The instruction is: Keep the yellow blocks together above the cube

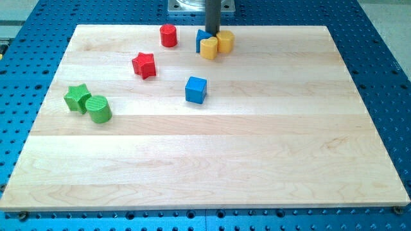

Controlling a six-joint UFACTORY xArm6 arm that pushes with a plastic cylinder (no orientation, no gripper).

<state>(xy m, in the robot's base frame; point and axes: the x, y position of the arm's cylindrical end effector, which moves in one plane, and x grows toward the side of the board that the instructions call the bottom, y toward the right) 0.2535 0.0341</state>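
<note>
Two yellow blocks sit touching near the view's top centre: a heart-shaped one and a rounder one just to its right. The blue cube lies below them, apart from both. My tip rests just above the yellow pair, between them and a blue block that is partly hidden behind the rod and the yellow heart. The rod rises out of the top of the view.
A red cylinder stands at the top, left of the rod. A red star lies left of the cube. A green star and green cylinder touch at the left. The wooden board sits on a blue perforated table.
</note>
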